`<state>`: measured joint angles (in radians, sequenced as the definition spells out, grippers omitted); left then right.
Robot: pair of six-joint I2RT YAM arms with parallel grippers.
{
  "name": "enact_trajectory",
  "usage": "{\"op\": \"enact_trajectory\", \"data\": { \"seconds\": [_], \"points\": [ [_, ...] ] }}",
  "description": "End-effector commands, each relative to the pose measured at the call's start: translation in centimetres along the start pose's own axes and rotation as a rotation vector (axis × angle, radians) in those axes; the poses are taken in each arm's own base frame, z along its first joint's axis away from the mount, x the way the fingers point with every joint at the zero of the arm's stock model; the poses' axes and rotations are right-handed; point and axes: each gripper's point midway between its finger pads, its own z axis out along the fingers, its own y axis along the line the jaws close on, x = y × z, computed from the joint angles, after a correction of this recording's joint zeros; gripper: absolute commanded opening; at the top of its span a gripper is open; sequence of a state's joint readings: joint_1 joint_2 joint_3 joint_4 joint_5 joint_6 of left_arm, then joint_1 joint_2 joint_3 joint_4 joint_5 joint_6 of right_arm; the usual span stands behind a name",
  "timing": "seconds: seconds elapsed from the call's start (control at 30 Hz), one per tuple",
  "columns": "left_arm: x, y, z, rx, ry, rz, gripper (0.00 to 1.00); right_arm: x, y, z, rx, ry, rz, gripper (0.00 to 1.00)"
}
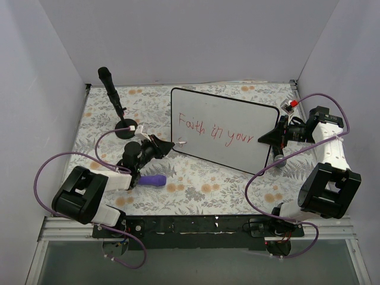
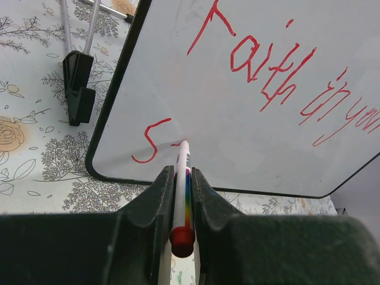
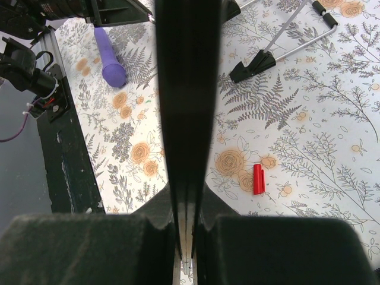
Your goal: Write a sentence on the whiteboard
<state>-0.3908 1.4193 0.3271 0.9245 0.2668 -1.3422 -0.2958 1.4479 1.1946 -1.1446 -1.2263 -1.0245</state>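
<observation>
The whiteboard (image 1: 237,119) stands tilted on the floral table. The sentence (image 1: 217,132) on it reads "Faith in your" in red. In the left wrist view, a red "S" (image 2: 151,142) with a short stroke starts a second line below the sentence (image 2: 279,77). My left gripper (image 1: 163,145) is shut on a white marker (image 2: 182,190) with a red end. Its tip touches the whiteboard (image 2: 237,136) just right of the "S". My right gripper (image 1: 274,138) is shut on the board's right edge (image 3: 187,89), seen edge-on.
A black stand (image 1: 114,98) on a round base is at the back left. A purple object (image 1: 152,180) lies by the left arm. A red marker cap (image 3: 258,179) lies on the table behind the board. The board's black foot (image 2: 77,83) rests on the table.
</observation>
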Motion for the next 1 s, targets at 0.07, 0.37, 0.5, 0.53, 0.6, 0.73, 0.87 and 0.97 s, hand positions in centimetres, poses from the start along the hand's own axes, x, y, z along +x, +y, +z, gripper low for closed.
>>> {"op": "enact_trajectory", "data": {
  "seconds": [0.07, 0.37, 0.5, 0.53, 0.6, 0.73, 0.87, 0.97],
  "points": [
    [-2.2, -1.3, 0.4, 0.026, -0.070, 0.015, 0.00, 0.5, 0.0, 0.0, 0.019, 0.043, -0.059, 0.01],
    [-2.5, 0.1, 0.1, -0.050, -0.103, 0.001, 0.00, 0.5, 0.1, -0.1, 0.021, 0.044, -0.061, 0.01],
    [-2.2, 0.8, 0.1, -0.083, -0.098, 0.000, 0.00, 0.5, 0.1, -0.1, 0.022, 0.045, -0.060, 0.01],
    [-2.1, 1.1, 0.1, -0.095, -0.094, -0.001, 0.00, 0.5, 0.1, -0.1, 0.021, 0.044, -0.060, 0.01],
    [-1.9, 1.5, -0.1, -0.110, -0.095, -0.001, 0.00, 0.5, 0.1, -0.1, 0.022, 0.045, -0.058, 0.01],
    [-1.7, 2.0, -0.4, -0.131, -0.099, -0.003, 0.00, 0.5, 0.1, -0.1, 0.020, 0.044, -0.057, 0.01],
    [-1.2, 2.2, -0.4, -0.136, -0.075, -0.004, 0.00, 0.5, 0.1, -0.1, 0.021, 0.045, -0.058, 0.01],
    [-0.6, 2.2, -0.2, -0.129, -0.044, -0.008, 0.00, 0.4, 0.1, -0.1, 0.021, 0.043, -0.061, 0.01]
  ]
}}
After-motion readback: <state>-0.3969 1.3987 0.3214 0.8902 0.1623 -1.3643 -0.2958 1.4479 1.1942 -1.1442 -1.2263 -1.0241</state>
